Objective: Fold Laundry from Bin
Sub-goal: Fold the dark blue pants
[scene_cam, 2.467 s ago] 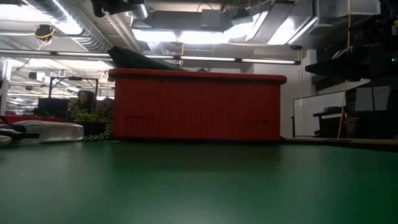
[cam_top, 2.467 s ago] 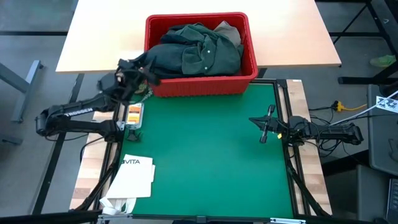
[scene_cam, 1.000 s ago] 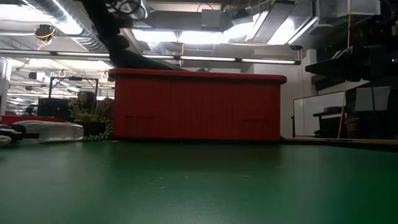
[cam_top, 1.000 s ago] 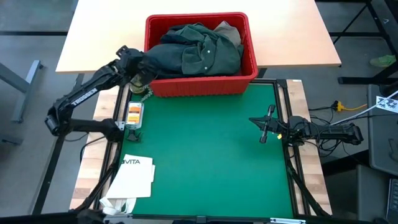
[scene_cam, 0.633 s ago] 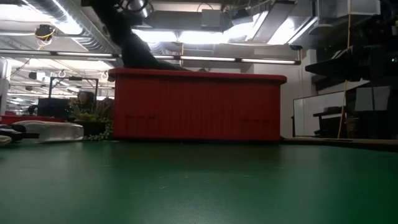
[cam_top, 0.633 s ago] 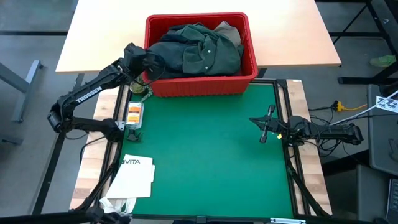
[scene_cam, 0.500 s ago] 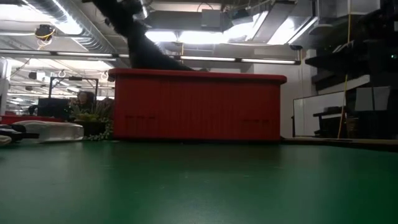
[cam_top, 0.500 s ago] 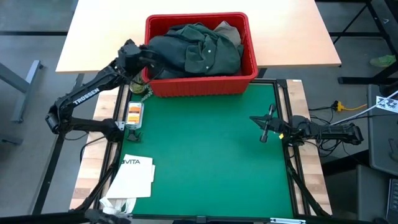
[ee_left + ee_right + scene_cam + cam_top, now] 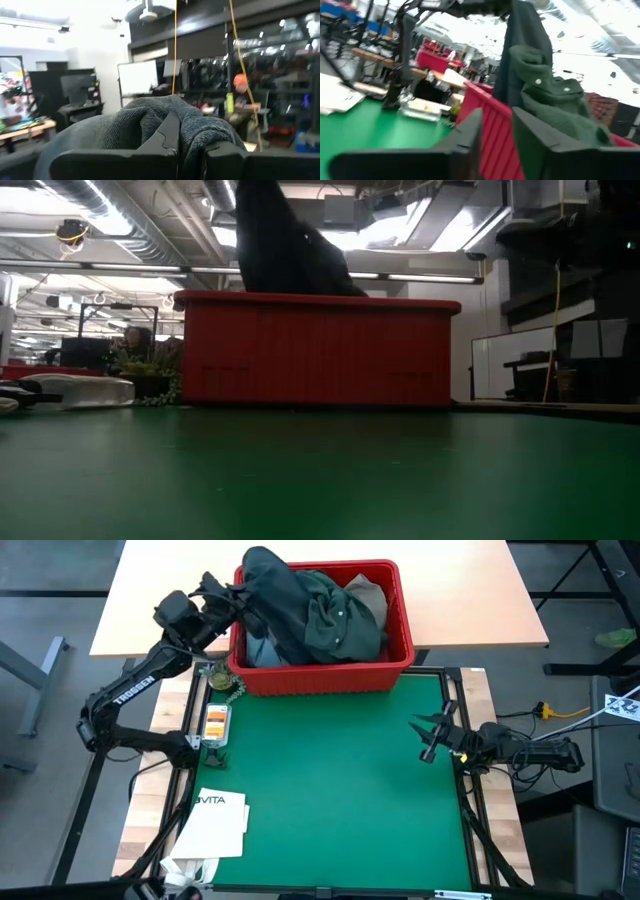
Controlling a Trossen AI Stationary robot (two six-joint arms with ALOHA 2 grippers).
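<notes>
A green mat (image 9: 330, 790) covers the near table, and a red bin (image 9: 322, 672) sits at its far edge, in the middle. The bin is heaped with laundry: a dark green buttoned shirt (image 9: 335, 620) on top, with a khaki-tan garment (image 9: 367, 592) showing at the far right inside.

The left gripper (image 9: 232, 595) is raised over the bin's left wall, its claw pinched tight on a dark navy-grey garment (image 9: 268, 590) that rises out of the bin in a tall fold. The left wrist view shows that grey ribbed cloth (image 9: 150, 125) draped over and squeezed between the closed fingers (image 9: 170, 132), which the overhead view cannot show. The low view shows the lifted cloth (image 9: 280, 245) standing as a dark column above the bin's rim (image 9: 320, 302).

The right gripper (image 9: 437, 732) hovers over the mat's right edge, its claw partly open and holding nothing. Its wrist view looks between its two fingers (image 9: 470, 135) at the bin and hanging cloth.

A white paper bag (image 9: 215, 825) lies at the mat's near left corner.
</notes>
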